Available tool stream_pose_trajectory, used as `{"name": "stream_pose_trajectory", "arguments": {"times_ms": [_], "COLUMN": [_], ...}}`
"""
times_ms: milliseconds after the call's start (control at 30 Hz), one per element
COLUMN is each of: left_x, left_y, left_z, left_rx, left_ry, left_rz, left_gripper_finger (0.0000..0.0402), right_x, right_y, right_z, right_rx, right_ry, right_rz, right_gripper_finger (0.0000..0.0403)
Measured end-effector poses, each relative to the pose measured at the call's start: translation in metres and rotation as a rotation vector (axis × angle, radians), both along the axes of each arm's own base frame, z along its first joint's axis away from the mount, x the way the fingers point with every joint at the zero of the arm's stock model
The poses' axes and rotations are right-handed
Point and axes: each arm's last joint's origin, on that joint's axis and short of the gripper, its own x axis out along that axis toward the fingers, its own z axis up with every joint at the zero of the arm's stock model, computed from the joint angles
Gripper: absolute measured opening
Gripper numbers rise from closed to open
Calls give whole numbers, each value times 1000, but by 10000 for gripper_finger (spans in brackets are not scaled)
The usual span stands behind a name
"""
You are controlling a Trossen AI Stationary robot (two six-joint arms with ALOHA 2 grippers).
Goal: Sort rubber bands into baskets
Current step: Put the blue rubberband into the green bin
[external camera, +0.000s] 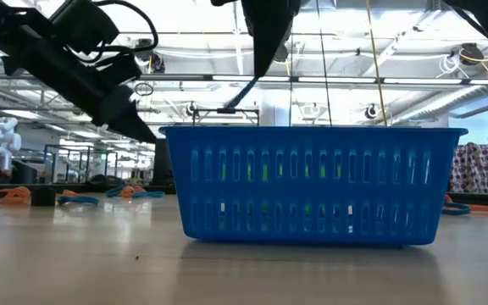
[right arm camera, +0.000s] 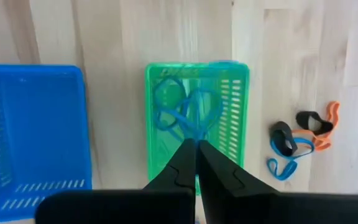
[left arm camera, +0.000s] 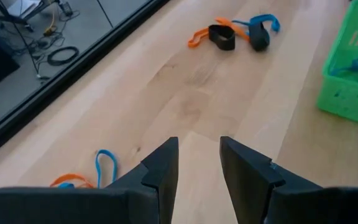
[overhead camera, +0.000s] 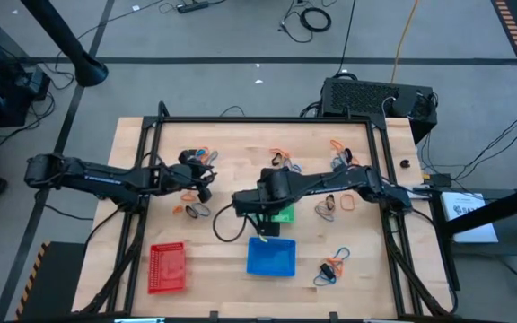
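Observation:
My right gripper point(right arm camera: 196, 144) is shut on a blue rubber band point(external camera: 242, 93) and points down over the green basket point(right arm camera: 236, 106), which holds blue loops. The blue basket point(overhead camera: 271, 257) stands just nearer the front edge, and the red basket point(overhead camera: 168, 267) sits at the front left. My left gripper point(left arm camera: 199, 163) is open with nothing between its fingers, slanting down over bare wood at the table's left middle point(overhead camera: 206, 179). Loose orange, black and blue rubber bands point(left arm camera: 232, 34) lie flat ahead of it, and more point(left arm camera: 95, 171) lie beside its fingers. My right gripper pinches a blue rubber band point(external camera: 246, 88) at its fingertips, coming from above and pointing down. The band hangs slack below the fingers point(external camera: 265, 59), slanting to one side over the green basket. Whether its lower end touches the basket, I cannot tell.
Clusters of rubber bands lie at the far left point(overhead camera: 197, 159), left middle point(overhead camera: 191, 209), far middle point(overhead camera: 281, 160), right point(overhead camera: 335, 205) and front right point(overhead camera: 332, 266). A black frame rail point(overhead camera: 258, 119) runs around the tabletop.

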Motion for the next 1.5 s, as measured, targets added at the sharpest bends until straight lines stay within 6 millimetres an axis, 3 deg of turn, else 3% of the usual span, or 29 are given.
{"name": "stream_pose_trajectory", "arguments": {"times_ms": [200,367,633,833,967,1167,1500], "left_x": [1,0,0,2,3,3,3], "left_y": [0,-1,-1,0,0,0,0], "left_z": [-2,-4,-3,0,1,1,1], "left_rx": [3,-6,-6,1,7,26,44], "left_ry": [16,31,24,-11,-21,-9,3], "left_rz": [-3,-2,-3,-4,-6,-18,-28], "left_gripper_finger": [127,127,127,127,127,127,127], "right_x": [0,-8,-46,-74,-76,-75,-75], "right_y": [-7,-11,-31,-45,-47,-45,-48], "right_z": [-5,-23,-30,-59,-80,-88,-89], "right_rx": [-7,-17,76,138,234,245,256], "right_ry": [25,78,-151,-249,-305,-343,-347], "right_rz": [6,14,-19,-63,-43,-63,-105], "right_gripper_finger": [0,0,0,0,0,13,92]}}
